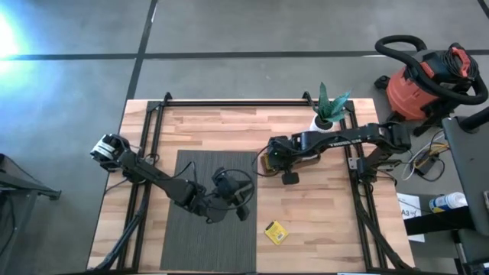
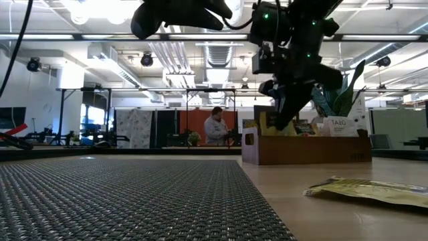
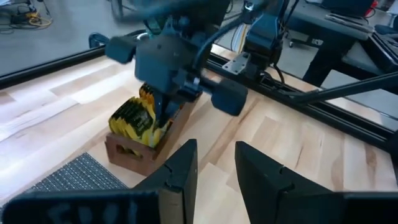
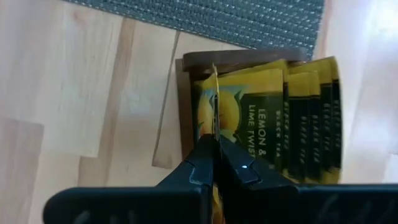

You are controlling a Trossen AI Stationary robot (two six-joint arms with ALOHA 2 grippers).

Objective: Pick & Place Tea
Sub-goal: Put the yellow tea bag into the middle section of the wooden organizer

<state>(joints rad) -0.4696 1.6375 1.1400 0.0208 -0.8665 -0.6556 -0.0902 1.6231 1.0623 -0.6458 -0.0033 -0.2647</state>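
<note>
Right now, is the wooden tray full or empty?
Not empty: yellow tea sachets stand packed upright in the wooden tray; the right hand pinches one.

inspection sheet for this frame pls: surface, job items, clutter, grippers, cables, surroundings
Surface: wooden table with a grey woven mat.
Job's things: yellow tea sachets upright in a brown tray; one sachet flat on the wood.
Clutter: potted plant.
Grippers: right gripper shut on a tray sachet; left gripper open, empty, over the mat.
Cables: loose wires beside the table.
Surroundings: shop vacuum; a person far behind.
</note>
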